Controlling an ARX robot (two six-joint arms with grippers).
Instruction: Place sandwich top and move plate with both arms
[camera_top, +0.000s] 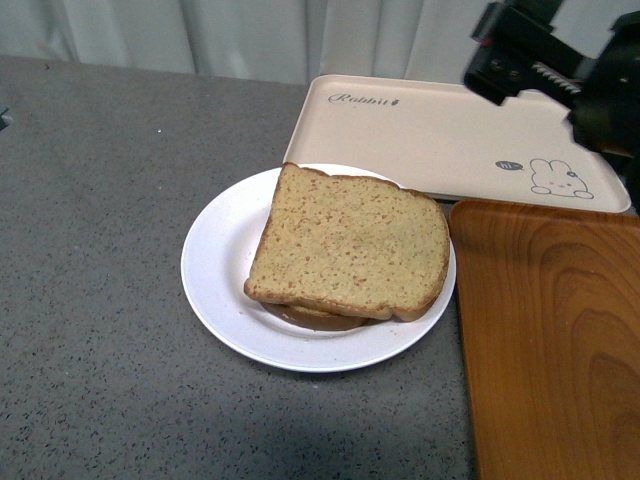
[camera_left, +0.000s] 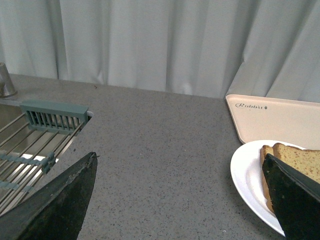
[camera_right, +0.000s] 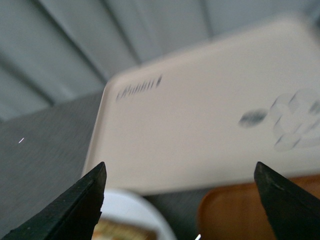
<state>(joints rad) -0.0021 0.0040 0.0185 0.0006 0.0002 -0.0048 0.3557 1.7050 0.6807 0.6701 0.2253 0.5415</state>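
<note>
While the sandwich top (camera_top: 350, 245) is sitting on the white plate (camera_top: 215, 270) at centre frame, the right gripper (camera_right: 180, 170) is hovering upper right, jaws released. The left gripper (camera_left: 180, 156) is gaping empty too.

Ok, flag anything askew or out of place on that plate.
The sandwich top sits slightly skewed: the lower slice pokes out beneath its near edge. The stack is off-centre on the plate, crowding the rim beside the wooden tray. Nothing spilled or damaged.
</note>
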